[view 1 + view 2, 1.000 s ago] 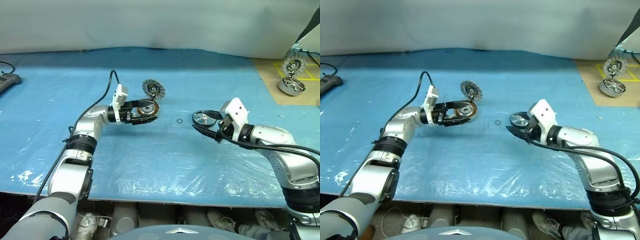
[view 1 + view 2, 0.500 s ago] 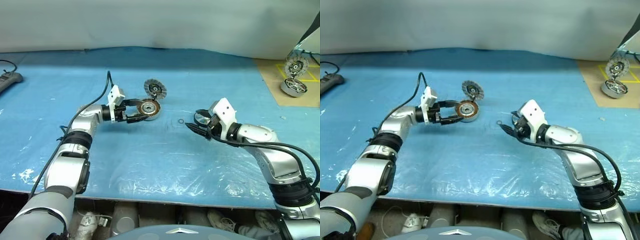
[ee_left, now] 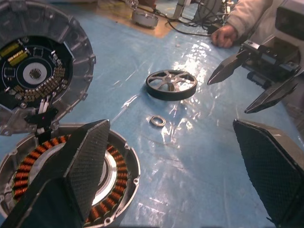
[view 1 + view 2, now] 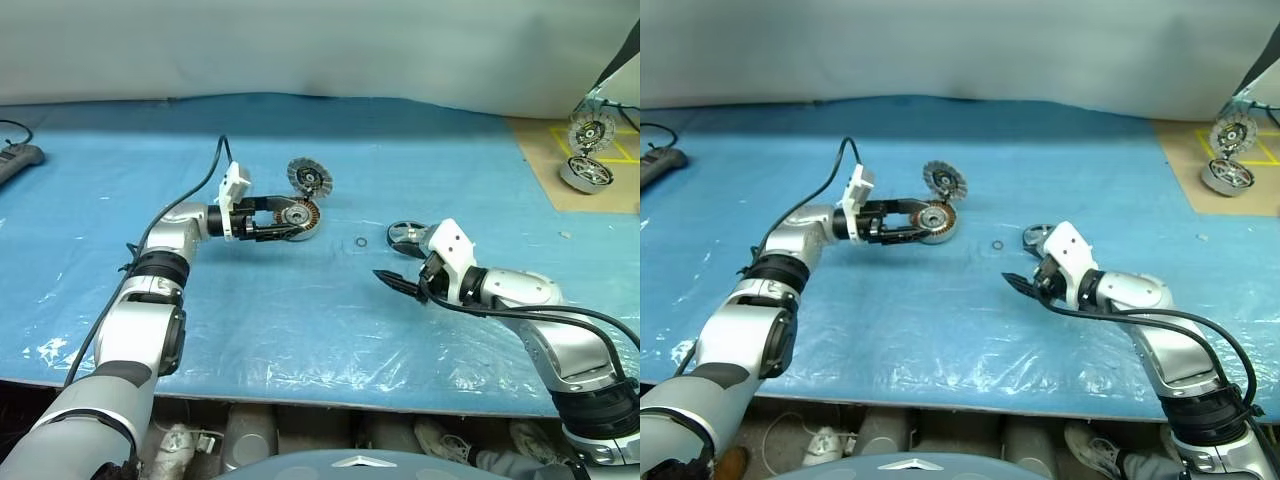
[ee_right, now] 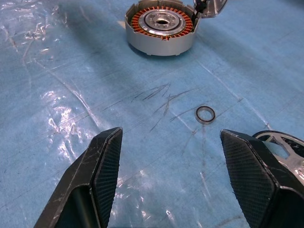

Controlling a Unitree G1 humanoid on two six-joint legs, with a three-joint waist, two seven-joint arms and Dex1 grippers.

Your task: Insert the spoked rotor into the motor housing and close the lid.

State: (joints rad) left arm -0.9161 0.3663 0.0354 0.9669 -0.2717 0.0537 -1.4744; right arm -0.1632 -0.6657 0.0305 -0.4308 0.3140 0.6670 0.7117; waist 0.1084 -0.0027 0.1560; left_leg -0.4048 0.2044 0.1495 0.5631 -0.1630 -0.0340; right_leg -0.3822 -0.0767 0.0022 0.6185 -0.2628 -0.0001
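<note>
The motor housing (image 4: 297, 215), a short cylinder with copper coils, sits on the blue table with its round lid (image 4: 308, 178) hinged up behind it. My left gripper (image 4: 283, 219) is open and reaches level from the left, one finger (image 3: 83, 161) over the housing's rim, not gripping it. The spoked rotor (image 4: 408, 237) lies flat on the table to the right, black rim up. My right gripper (image 4: 392, 281) is open and empty, just nearer than the rotor and apart from it. A small metal ring (image 4: 359, 242) lies between housing and rotor.
A second motor (image 4: 585, 172) with its raised lid (image 4: 588, 130) stands on a tan board at the back right. A black device (image 4: 15, 160) lies at the far left edge. A person's hand (image 3: 225, 34) rests on the table beyond my right arm.
My right gripper has drawn back from around the rotor toward the near edge, leaving the rotor lying on the table. The left gripper stays at the housing.
</note>
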